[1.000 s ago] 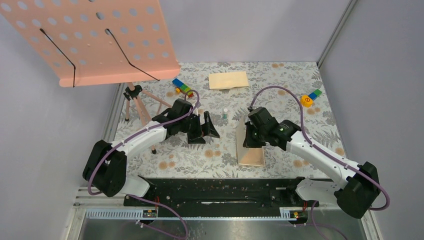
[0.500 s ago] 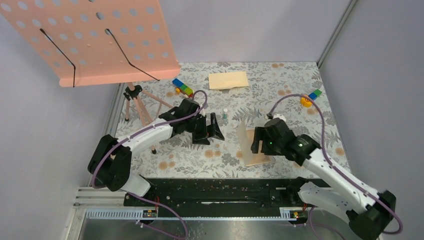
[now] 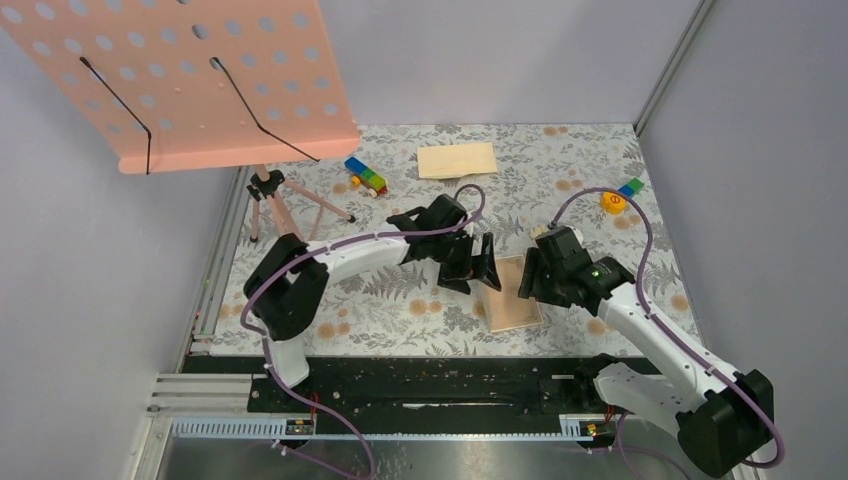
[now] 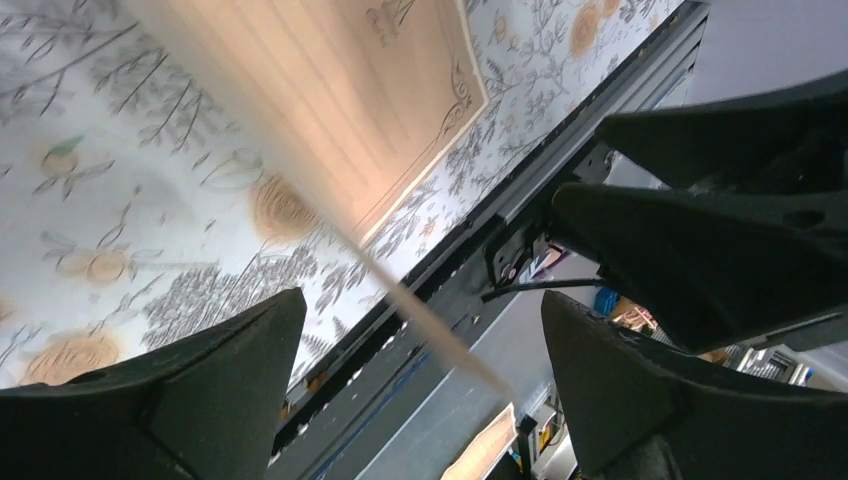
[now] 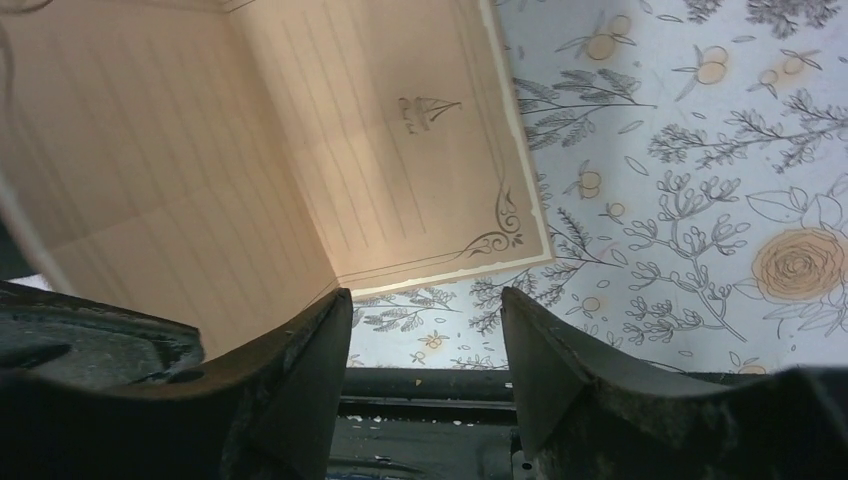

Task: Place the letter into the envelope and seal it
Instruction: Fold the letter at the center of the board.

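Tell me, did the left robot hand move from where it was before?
Yes. The left gripper slid right, away from the tripod, up to the left edge of the letter.

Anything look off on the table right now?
The letter lies half folded: the side nearest the left gripper stands up along a crease, between that gripper's open fingers. The envelope sits far back, apart from it.

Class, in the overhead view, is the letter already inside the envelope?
No, the letter lies near the front, well apart from the envelope.
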`<state>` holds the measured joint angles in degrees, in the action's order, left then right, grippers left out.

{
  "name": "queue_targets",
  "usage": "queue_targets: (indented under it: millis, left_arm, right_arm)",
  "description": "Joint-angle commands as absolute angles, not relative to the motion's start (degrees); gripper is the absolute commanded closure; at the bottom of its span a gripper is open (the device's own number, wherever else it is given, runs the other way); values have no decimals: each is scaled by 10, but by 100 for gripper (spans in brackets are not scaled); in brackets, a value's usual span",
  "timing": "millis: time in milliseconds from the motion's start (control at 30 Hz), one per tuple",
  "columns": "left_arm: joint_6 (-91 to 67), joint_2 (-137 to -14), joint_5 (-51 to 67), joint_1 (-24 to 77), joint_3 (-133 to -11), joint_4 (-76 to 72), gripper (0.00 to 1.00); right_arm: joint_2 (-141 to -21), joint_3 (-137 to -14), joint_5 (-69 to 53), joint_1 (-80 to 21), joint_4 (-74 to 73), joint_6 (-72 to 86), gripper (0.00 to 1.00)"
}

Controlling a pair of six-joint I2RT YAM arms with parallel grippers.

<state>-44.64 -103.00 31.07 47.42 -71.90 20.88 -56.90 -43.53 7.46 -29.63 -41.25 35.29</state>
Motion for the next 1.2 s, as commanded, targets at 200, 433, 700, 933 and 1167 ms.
queue_targets:
  millis: [200, 433, 700, 933, 1167]
  left_arm:
    - [-502, -1154, 330, 495, -867, 170, 12]
    - [-506, -1196, 323, 507, -922, 181, 12]
    - [-512, -1279, 302, 502, -940, 171, 12]
    - [-515, -1291, 299, 503, -914, 158, 12]
    - [-535, -1166, 238, 506, -749, 104, 13]
  right_arm:
    - [-484, -377, -25, -115, -418, 357, 58]
    - [-491, -354, -47, -97, -415, 374, 91]
    - [-479, -372, -6, -97, -432, 387, 100]
    - [-446, -338, -28, -97, -429, 423, 100]
    - [-487, -270, -117, -97, -358, 450, 100]
